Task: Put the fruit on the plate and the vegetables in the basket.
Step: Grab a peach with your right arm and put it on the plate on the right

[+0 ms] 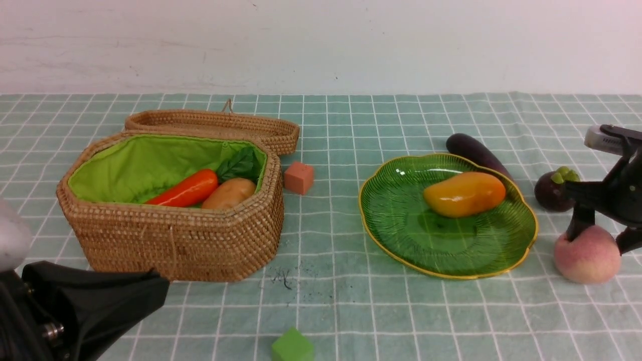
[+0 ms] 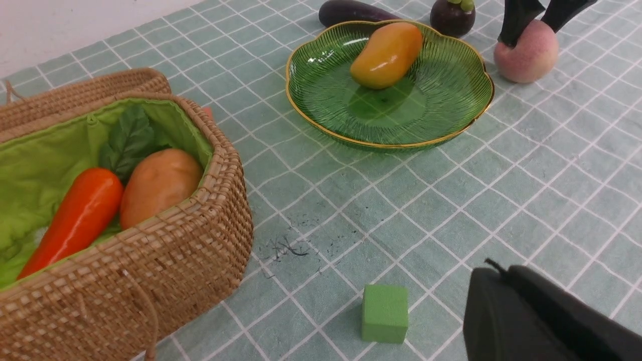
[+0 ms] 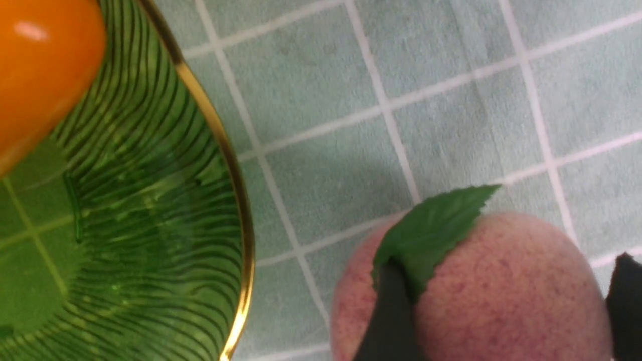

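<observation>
My right gripper [image 1: 600, 240] is open, its fingers straddling the top of the pink peach [image 1: 587, 258], which sits on the cloth right of the plate [image 1: 401, 220]; one finger lies over the peach's leaf in the right wrist view [image 3: 426, 235]. The mango [image 1: 464, 194] lies on the plate. The mangosteen [image 1: 551, 193] and the eggplant [image 1: 474, 150] lie on the cloth behind the plate. The carrot [image 1: 185, 189] and the potato [image 1: 229, 193] lie in the open basket [image 1: 175, 240]. My left gripper [image 1: 150, 291] is shut and empty at the near left. No gourd is in view.
An orange cube [image 1: 299, 177] sits beside the basket's right wall. A green cube [image 1: 292, 346] sits near the front edge, close to my left gripper [image 2: 489, 273]. The basket's lid [image 1: 210, 123] lies open behind it.
</observation>
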You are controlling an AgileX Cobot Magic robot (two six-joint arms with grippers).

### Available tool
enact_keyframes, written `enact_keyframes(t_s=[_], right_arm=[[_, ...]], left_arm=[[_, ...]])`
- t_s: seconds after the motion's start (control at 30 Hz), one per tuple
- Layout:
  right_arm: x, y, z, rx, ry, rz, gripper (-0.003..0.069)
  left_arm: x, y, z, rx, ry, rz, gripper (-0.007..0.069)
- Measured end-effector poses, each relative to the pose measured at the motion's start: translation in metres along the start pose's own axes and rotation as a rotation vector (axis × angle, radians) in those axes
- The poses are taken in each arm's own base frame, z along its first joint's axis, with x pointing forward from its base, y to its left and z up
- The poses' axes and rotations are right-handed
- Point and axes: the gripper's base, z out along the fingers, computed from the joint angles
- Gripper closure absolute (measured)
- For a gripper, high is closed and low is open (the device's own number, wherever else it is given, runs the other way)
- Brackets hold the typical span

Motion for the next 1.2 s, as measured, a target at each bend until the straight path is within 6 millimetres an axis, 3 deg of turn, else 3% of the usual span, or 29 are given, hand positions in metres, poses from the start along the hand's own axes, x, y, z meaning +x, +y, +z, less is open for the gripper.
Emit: enact_keyframes(t_s=[0.4,0.67,0.93,1.03,1.2], right_arm=[[0.002,0.0,-0.01,-0.002,-0.003,-0.023,0.0332],[0.003,0.002,-0.01,-0.019,0.003,-0.009,0.0331],[0.002,0.003,-0.01,-0.03,-0.007,0.032,0.0029],[0.002,0.003,-0.011,-0.038,-0.007,0.042,-0.0019],[0.004,0.006,-0.013,-0.064,0.014,0.071,0.0001]], left_arm=[[0.0,0.0,0.0,-0.001,-0.002,0.002,0.0631],[0.0,0.0,0.0,-0.001,-0.002,0.002,0.0631],[0.0,0.0,0.0,-0.001,-0.002,0.002,0.0629],[0.0,0.0,0.0,-0.002,-0.002,0.006,0.0629],[0.0,0.001,0.0,-0.007,-0.005,0.016,0.0629]])
